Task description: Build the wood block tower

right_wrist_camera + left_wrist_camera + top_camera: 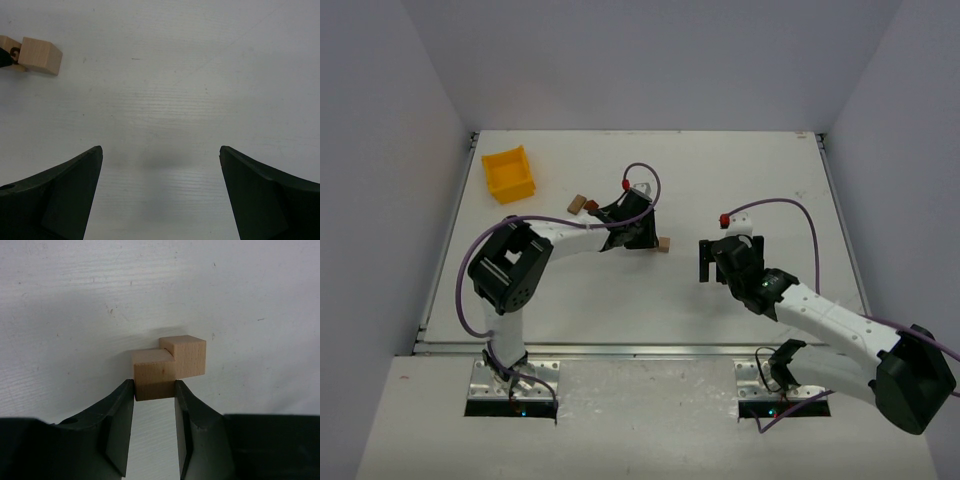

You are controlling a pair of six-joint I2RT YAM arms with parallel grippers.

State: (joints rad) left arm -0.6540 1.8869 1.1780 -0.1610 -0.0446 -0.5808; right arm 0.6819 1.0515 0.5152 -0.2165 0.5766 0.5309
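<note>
My left gripper (154, 390) is shut on a plain tan wood block (154, 372), gripped by its sides at the very fingertips. A second tan block (189, 355) touches it just behind and to the right. In the top view, my left gripper (653, 241) is at the table's middle with a tan block (663, 244) showing at its tip. A tan block (578, 204) and a dark red piece (591, 209) lie to the left of that arm's wrist. My right gripper (161, 150) is open and empty over bare table, to the right of the blocks (41, 55). No stacked tower shows.
A yellow plastic bin (508, 173) stands at the back left of the white table (750, 190). My right gripper (712, 268) hovers right of centre. Grey walls close in the table on three sides.
</note>
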